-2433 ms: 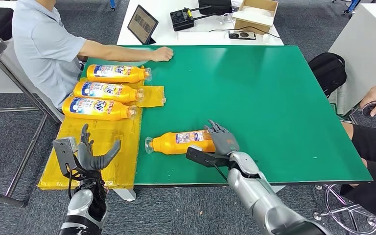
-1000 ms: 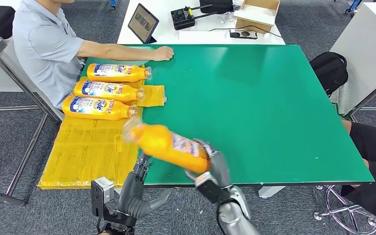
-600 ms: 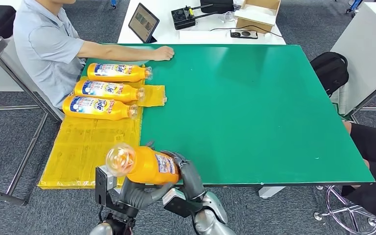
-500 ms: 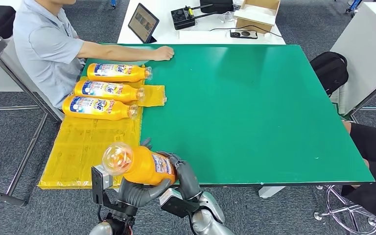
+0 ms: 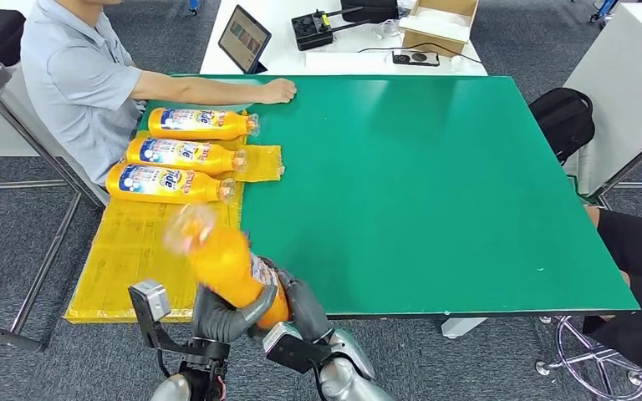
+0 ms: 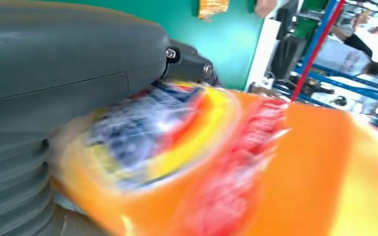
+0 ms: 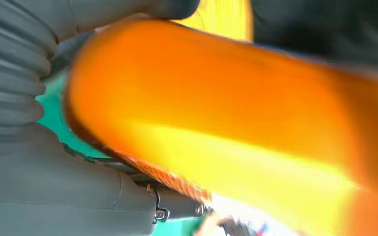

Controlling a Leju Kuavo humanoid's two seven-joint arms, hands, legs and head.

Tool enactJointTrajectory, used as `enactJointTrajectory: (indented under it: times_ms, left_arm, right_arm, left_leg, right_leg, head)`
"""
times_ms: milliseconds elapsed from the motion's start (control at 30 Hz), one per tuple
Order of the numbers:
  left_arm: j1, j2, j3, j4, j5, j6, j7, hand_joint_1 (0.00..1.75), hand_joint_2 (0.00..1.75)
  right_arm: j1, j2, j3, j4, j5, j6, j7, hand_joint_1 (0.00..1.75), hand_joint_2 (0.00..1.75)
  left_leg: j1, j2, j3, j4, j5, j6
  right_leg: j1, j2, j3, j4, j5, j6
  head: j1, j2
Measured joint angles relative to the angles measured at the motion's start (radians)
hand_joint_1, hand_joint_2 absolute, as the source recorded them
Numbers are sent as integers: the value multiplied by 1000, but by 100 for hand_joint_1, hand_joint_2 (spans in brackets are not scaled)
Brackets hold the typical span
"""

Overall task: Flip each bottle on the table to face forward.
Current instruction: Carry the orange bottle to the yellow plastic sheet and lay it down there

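An orange detergent bottle (image 5: 224, 269) hangs blurred in the air over the green table's (image 5: 435, 184) near-left edge, its clear cap end tilted up and away from me. My left hand (image 5: 220, 316) cups it from below and my right hand (image 5: 299, 302) is letting go of its base end. In the left wrist view the bottle's blurred label (image 6: 187, 147) lies against my left hand (image 6: 54, 78). The right wrist view has the plain orange side (image 7: 226, 118) close to my right hand (image 7: 39, 167). Three more orange bottles (image 5: 201, 124) (image 5: 185, 154) (image 5: 167, 184) lie label-up on the yellow mat (image 5: 146, 251).
A person sits at the table's far-left corner with a hand (image 5: 277, 90) resting on the green top. Another person's legs (image 5: 639, 259) are at the right edge. A black backpack (image 5: 562, 121) stands beside the table. A white table behind carries a tablet (image 5: 244, 39) and a box (image 5: 436, 22).
My right hand lifted the bottle off the table and carried it to the near-left edge, where my left hand came up under it. Since then its cap end has swung up and away.
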Motion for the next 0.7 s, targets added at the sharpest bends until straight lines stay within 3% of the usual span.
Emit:
enactJointTrajectory:
  times_ms: [167, 467, 600, 700]
  left_arm:
    - [9, 1, 24, -9, 62, -74, -26, 175, 175]
    - [8, -2, 42, -19, 97, -113, -33, 175, 175]
    - [-9, -11, 64, -15, 113, -73, -28, 175, 175]
    - [-38, -14, 106, -6, 28, 29, -49, 175, 175]
  right_arm:
    - [4, -17, 13, 5, 4, 29, 8, 0, 0]
    - [33, -47, 17, -11, 8, 13, -9, 0, 0]
    - [95, -85, 14, -104, 32, -22, -13, 0, 0]
    - [170, -142, 12, -211, 49, -58, -4, 0, 0]
  left_leg:
    - [0, 1, 0, 0, 0, 0]
    - [0, 0, 0, 0, 0, 0]
    - [0, 0, 0, 0, 0, 0]
    - [0, -1, 0, 0, 0, 0]
  right_leg:
    - [0, 0, 0, 0, 0, 0]
    - [0, 0, -1, 0, 0, 0]
    - [0, 0, -1, 0, 0, 0]
    - [0, 0, 0, -1, 0, 0]
  head:
    - [0, 0]
    - [0, 0]
    - [0, 0]
    - [1, 0]
